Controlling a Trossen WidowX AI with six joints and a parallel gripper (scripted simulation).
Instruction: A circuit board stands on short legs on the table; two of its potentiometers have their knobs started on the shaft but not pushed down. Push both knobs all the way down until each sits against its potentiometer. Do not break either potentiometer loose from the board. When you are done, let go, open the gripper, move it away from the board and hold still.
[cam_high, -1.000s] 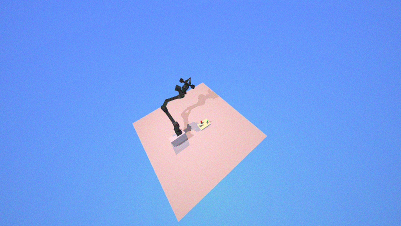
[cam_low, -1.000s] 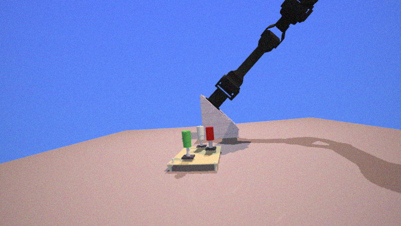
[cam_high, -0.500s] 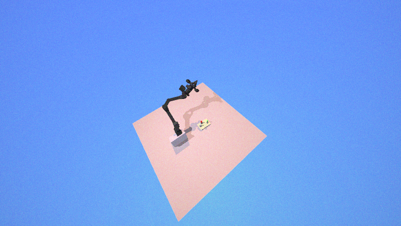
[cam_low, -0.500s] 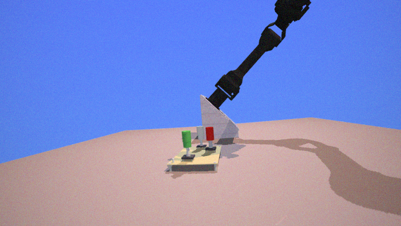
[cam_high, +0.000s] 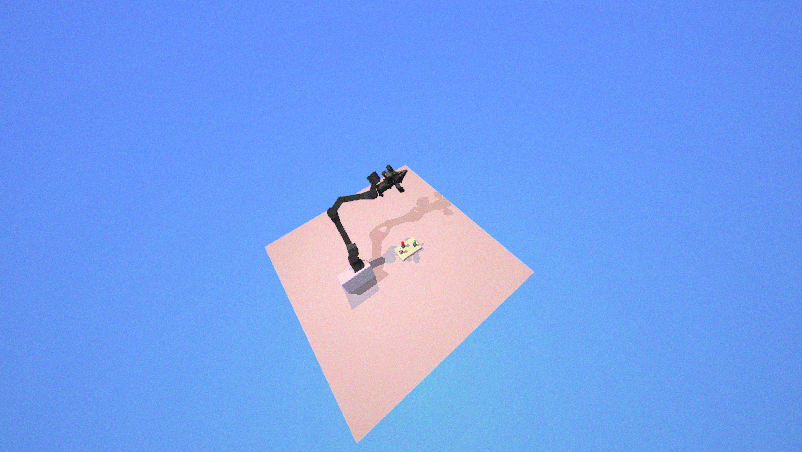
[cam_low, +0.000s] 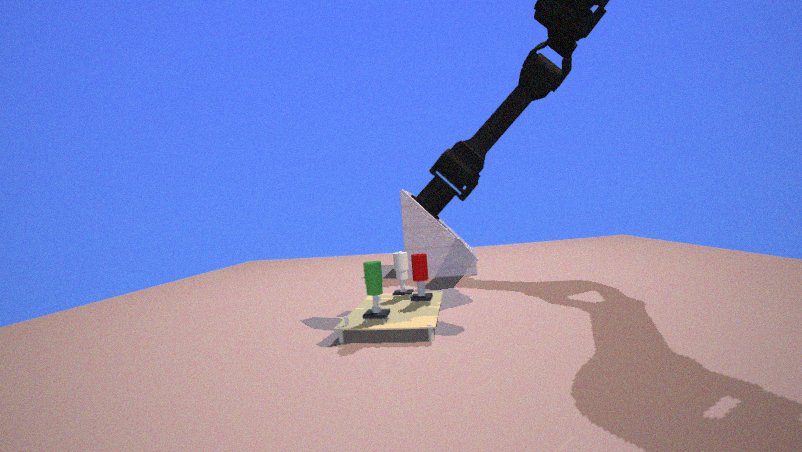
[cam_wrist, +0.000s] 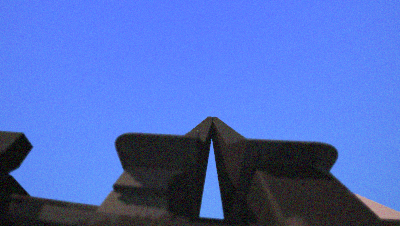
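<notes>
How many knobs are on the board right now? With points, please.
3: green knob (cam_high: 415, 242) (cam_low: 372, 278) at the board's near end in the exterior view; white (cam_low: 400, 265) and red (cam_high: 402, 244) (cam_low: 419, 267) at its far end.

The kind of place cannot be told: a pinkish tabletop (cam_high: 426, 314) (cam_low: 224, 381) lies under and against plain blue, with no walls or furniture in sight.
</notes>
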